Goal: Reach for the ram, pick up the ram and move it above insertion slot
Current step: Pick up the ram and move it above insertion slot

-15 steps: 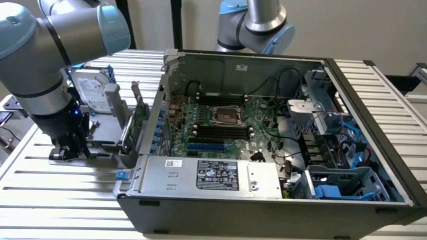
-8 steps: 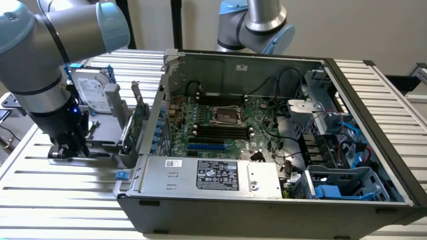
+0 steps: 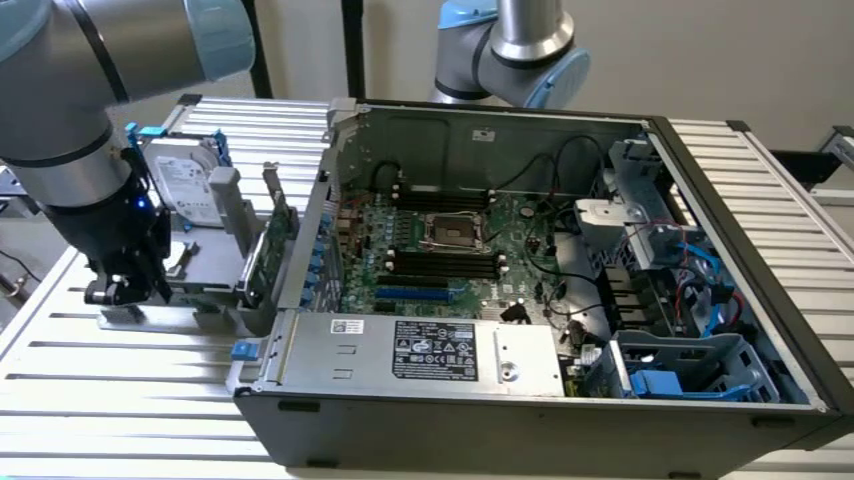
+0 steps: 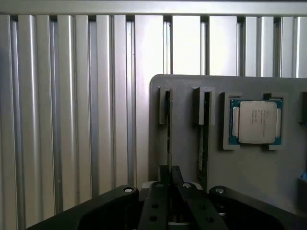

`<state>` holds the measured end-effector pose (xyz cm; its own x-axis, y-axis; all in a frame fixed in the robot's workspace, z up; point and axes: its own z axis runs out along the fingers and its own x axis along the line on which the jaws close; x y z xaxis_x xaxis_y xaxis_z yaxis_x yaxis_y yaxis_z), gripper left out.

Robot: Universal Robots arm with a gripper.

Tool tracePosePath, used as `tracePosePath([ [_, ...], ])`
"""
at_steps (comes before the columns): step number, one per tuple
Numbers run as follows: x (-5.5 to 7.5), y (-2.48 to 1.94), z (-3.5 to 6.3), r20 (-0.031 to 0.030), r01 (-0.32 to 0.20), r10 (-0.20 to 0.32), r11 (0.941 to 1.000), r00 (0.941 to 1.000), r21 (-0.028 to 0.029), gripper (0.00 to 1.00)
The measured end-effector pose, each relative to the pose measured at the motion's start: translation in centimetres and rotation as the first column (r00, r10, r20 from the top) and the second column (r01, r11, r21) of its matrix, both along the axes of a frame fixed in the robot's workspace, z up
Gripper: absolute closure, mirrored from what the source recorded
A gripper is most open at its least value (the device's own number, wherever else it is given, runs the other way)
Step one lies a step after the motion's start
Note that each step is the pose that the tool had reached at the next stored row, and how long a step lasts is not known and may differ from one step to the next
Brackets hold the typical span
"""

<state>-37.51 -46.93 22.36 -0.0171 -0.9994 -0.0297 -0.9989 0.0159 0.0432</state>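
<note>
The slatted metal counter [image 3: 134,370] carries an open computer case [image 3: 534,420] lying on its side, its motherboard [image 3: 454,240] facing up with black memory slots [image 3: 447,265] near the middle. On the exterior view's left, the arm [image 3: 80,150] reaches down beside the case to a grey holder [image 3: 134,315] standing on the counter. A hard drive [image 3: 180,185] and a broader expansion card [image 3: 274,250] stand upright in that rack. In the wrist view the holder also bears a processor [image 4: 254,122] in a square recess and two narrow grooves. The ram [image 4: 169,139] stands on edge in the groove farther from the processor, seen as a thin dark line, and a second stick [image 4: 203,153] sits in the groove nearer the processor. The gripper [image 4: 169,175] is right over the ram, and its fingers [image 4: 157,201] are drawn almost together, apparently pinched on the stick's upper edge while it sits in the groove. The ram looks light, stiff and very thin, with smooth faces that could slip under a weak pinch. It is probably fragile at its chips and its contact edge. The sound place to hold it seems to be across the two flat faces near mid-length, high on the exposed edge, so that it hangs level and does not tilt or bind against the groove walls.
</note>
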Motion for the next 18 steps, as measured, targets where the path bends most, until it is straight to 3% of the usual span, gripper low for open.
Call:
tracePosePath([
  [12, 0.8, -0.09, 5.44, 0.0001, -0.008, 0.008, 1.0, 1.0, 0.0009, 0.87],
  [18, 2.2, -0.21, 8.16, 0.0001, -0.018, 0.018, 0.9998, 0.9998, 0.009, 0.87],
])
